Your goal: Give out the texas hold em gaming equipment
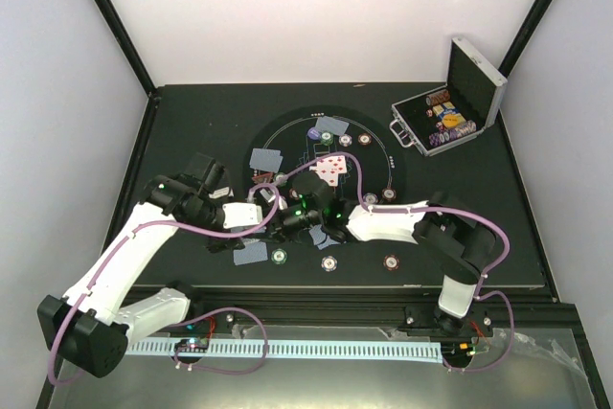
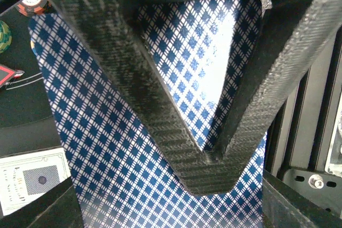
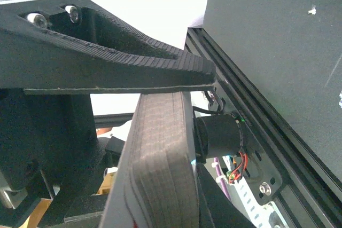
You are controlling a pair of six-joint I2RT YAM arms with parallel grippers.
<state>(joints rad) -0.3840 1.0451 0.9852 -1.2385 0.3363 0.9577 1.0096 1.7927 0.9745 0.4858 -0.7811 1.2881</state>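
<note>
Left pincer point(image 2: 214, 159), tips around a deck, masks a blue-checked card point(image 2: 107, 148) cut off below.

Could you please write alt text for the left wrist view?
The left gripper is closed on a deck of cards, one black V-shaped finger lying over the blue diamond-patterned back of a playing card that fills most of the frame. At the left edge sit a red-brown striped chip, a green chip and a red triangle marker.
</note>
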